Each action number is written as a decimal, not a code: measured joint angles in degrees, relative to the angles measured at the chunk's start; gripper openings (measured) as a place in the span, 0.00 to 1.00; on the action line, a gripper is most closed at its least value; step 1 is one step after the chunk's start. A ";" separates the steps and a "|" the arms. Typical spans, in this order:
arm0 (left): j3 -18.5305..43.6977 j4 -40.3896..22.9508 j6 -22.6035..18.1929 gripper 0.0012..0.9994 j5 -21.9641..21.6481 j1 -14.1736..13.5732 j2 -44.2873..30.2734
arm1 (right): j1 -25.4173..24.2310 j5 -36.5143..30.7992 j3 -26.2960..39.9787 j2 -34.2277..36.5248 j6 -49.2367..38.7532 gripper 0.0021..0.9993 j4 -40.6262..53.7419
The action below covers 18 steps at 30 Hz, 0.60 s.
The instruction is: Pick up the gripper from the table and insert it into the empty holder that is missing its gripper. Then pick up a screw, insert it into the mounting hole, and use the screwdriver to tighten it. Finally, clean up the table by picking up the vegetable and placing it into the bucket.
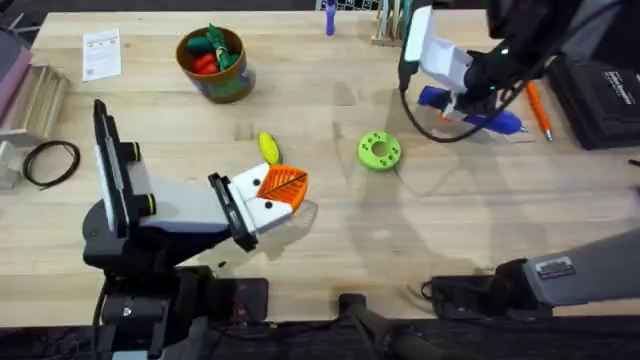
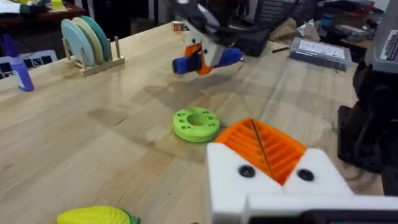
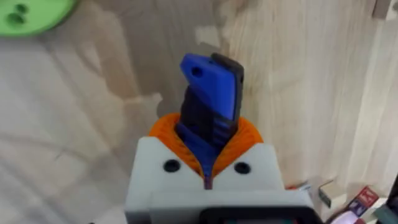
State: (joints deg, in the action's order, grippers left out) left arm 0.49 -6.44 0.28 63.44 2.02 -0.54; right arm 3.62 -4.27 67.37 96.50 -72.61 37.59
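The right tool (image 3: 208,165) clamps the blue screwdriver (image 3: 210,106) above the desk (image 1: 450,220); its off-centre hold risks the driver tilting.

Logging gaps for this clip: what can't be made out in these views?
- Screwdriver tip: right wrist view, hidden between the right hand pads.
- Screw in the left hand's mounting hole: overhead, too small to tell.
- Corn cob: left wrist view, cut off by the edge.
- Bucket contents beneath the top toys: overhead, hidden.

Overhead downward; wrist views close, tableward.
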 joint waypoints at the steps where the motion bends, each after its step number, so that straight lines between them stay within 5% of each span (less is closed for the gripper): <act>1: 0.00 0.00 0.01 0.00 0.01 0.00 0.00 | 0.00 -0.24 0.00 1.10 -0.64 0.02 -1.33; 15: 0.00 0.00 0.02 0.00 0.00 0.00 0.00 | 0.02 -0.29 0.39 7.64 -6.21 0.02 -3.29; 16: 0.00 0.00 0.00 0.00 0.00 0.00 0.00 | 0.02 -0.18 0.42 7.64 -6.26 0.04 -3.31; 18: 0.00 0.00 0.00 0.00 0.00 0.00 0.00 | 0.02 0.02 0.80 7.57 -6.34 0.31 -3.42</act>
State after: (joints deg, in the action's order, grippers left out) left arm 0.49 -6.44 0.27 63.44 2.02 -0.54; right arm 3.64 -4.26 68.18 104.08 -78.95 34.17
